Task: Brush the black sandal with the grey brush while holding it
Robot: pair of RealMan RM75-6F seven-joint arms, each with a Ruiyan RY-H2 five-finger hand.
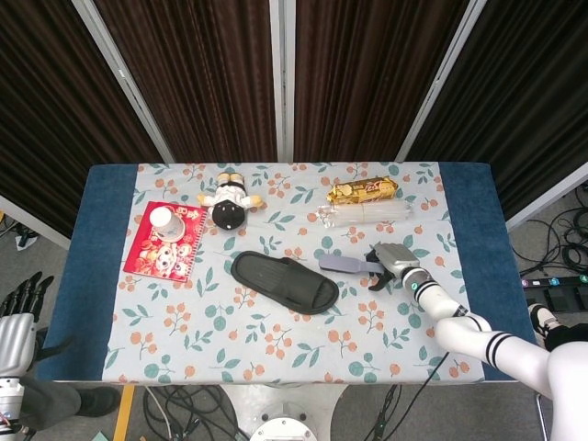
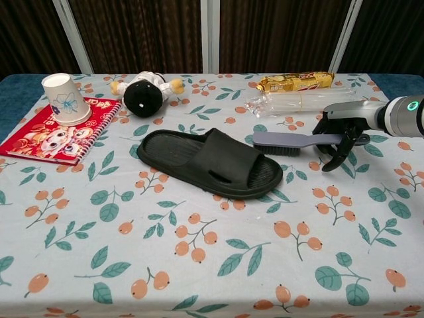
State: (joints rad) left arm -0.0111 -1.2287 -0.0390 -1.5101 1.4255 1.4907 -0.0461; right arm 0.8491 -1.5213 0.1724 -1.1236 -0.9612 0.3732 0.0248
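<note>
Sandal (image 2: 209, 161): lying flat mid-table, free for me to steady.
Brush (image 2: 295, 142): my right hand (image 2: 343, 134) curls around its handle, grip unconfirmed.
Left hand (image 1: 20, 308): off-table, holding nothing, fingers apart.

At the frame's upper left I see a paper cup (image 2: 63, 99) on a red notebook (image 2: 56, 132); a doll (image 2: 144, 93), snack pack (image 2: 295, 81) and clear pack of straws line the top.

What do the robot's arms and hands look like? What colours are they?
The right hand has a silvery-grey metal back and black fingers. Its forearm is grey with a small green light near the wrist. Higher up, the arm turns white with black rings. The left hand, low at the left edge of the head view, matches it: a silver-grey back with black fingers.
</note>
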